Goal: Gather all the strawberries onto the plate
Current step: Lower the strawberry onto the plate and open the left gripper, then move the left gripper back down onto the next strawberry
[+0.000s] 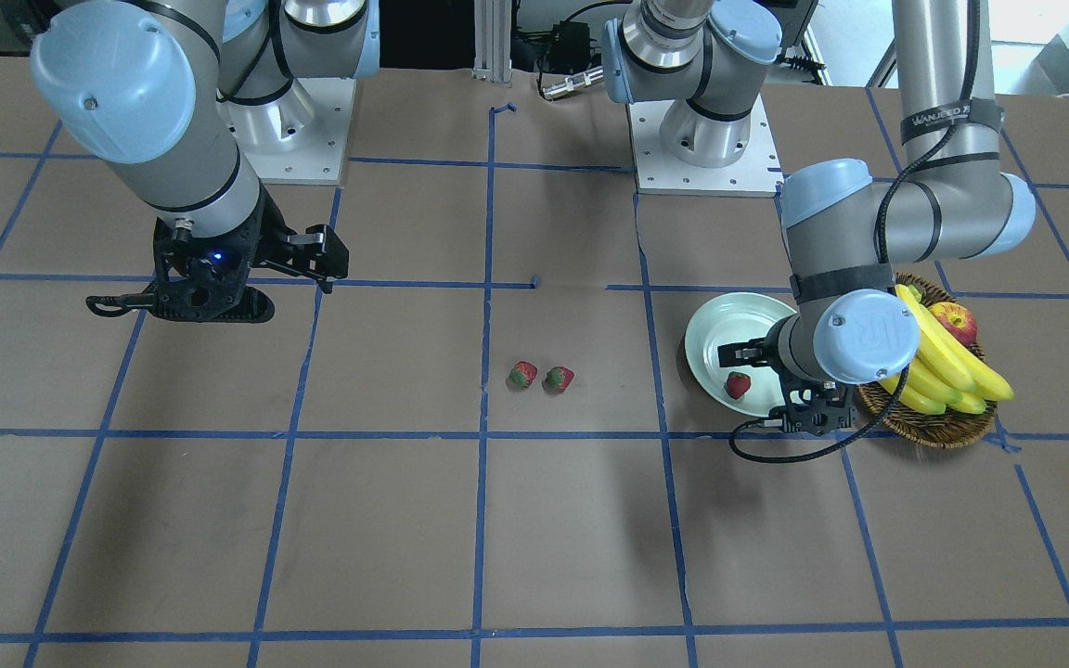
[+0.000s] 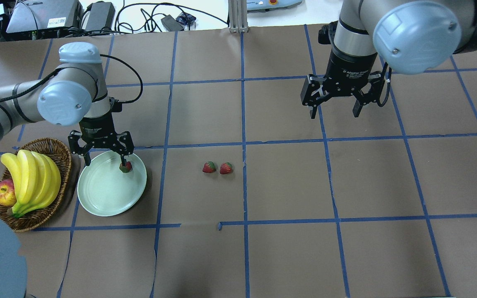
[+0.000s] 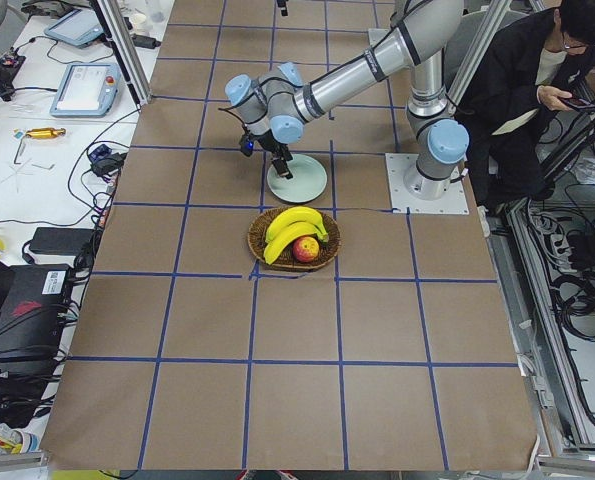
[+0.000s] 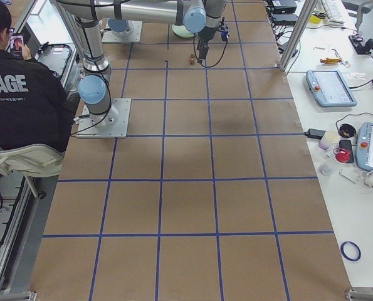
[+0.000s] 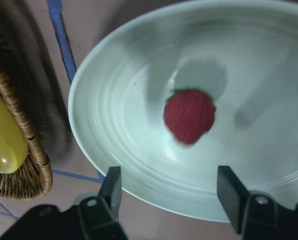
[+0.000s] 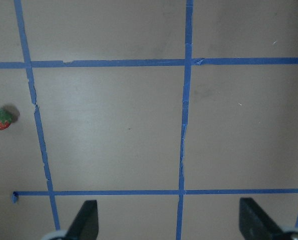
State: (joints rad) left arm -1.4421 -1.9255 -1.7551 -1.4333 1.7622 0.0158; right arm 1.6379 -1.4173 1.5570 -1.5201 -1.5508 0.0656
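Seen from overhead, I count three berries: the first strawberry (image 2: 126, 167), the second strawberry (image 2: 209, 167) and the third strawberry (image 2: 226, 168). There are also one plate (image 2: 102, 198), one basket (image 2: 62, 151), one apple (image 2: 3, 193), one bunch of bananas (image 2: 31, 178) and two hands.

At the far left the basket stands on the worktop (image 2: 288, 186), with the apple at 9 o'clock of the bananas. The plate lies just beside the basket, at its 3 o'clock. The first strawberry is in the plate, at about 1 o'clock from its centre.

The left hand (image 2: 104, 160) hangs over the far part of the plate, released, with its fingers spread. In its wrist view this berry sits at 12 o'clock from the gap between the fingers, touches neither of them and looks a little blurred.

The second and third strawberry lie side by side on the worktop, at 3 o'clock of the plate and well apart from it. The right hand (image 2: 334, 114) is released too, with its fingers wide apart, and this pair lies at about 8 o'clock from it.
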